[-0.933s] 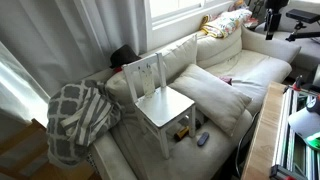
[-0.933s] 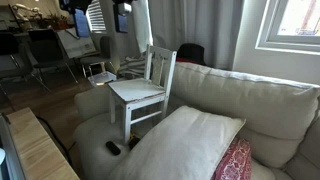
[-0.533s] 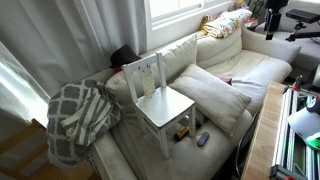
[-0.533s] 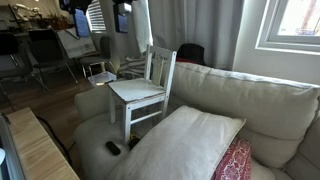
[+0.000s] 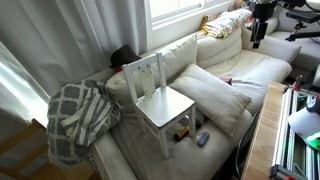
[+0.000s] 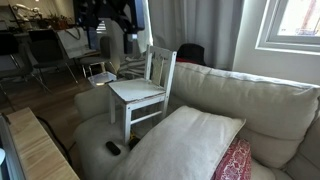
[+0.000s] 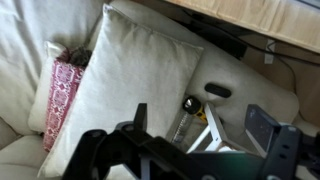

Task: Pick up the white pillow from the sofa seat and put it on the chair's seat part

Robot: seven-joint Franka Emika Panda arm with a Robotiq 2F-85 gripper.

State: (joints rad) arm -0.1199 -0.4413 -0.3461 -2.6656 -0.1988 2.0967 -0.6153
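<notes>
The white pillow lies on the sofa seat, right beside the small white chair, which stands on the same seat. Both also show in an exterior view, the pillow in front of the chair. In the wrist view the pillow fills the middle and a chair leg shows below. My gripper is open and empty, high above the sofa. In an exterior view it hangs at the top, far from the pillow.
A grey-and-white lattice blanket hangs over the sofa arm. A red patterned cushion lies next to the pillow. Small dark objects lie on the seat under the chair. A wooden table edge runs along the sofa front.
The arm has swung in over the sofa: it shows lower and nearer the middle at the top of both exterior views. Pillow and chair have not moved.
</notes>
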